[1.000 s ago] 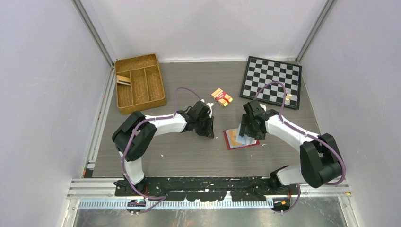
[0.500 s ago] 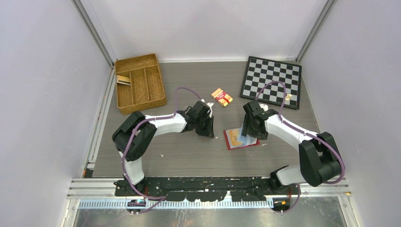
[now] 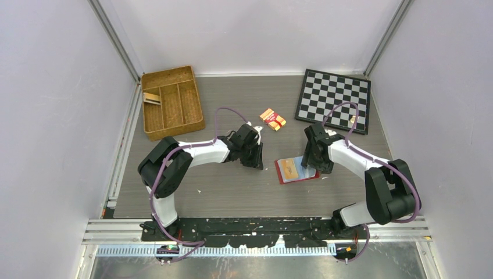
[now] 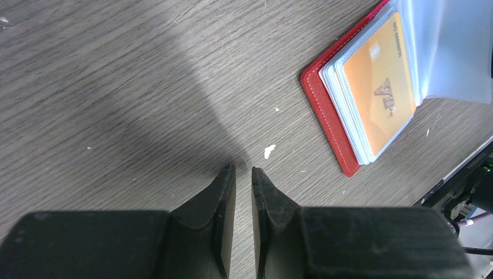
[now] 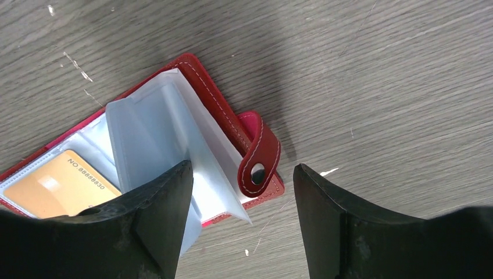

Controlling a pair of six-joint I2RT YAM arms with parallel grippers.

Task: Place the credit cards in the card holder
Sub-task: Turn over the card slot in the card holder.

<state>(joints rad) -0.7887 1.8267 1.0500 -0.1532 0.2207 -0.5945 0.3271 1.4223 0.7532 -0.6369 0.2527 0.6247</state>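
**Right arm backs off; one card sits in the holder**

The right gripper (image 5: 241,167) has slid from above the holder (image 4: 325,110) to its right edge. Its jaws are wide and grasp nothing, straddling the upturned sleeve (image 5: 151,125) and snap tab (image 5: 260,157). This bares one orange card (image 4: 381,99) in a sleeve, so one insertion looks done. The left gripper (image 4: 241,170) rests just beside the holder, nearly closed and empty. The tray (image 3: 172,104) holds flat tan pieces in its left compartment, perhaps more cards.
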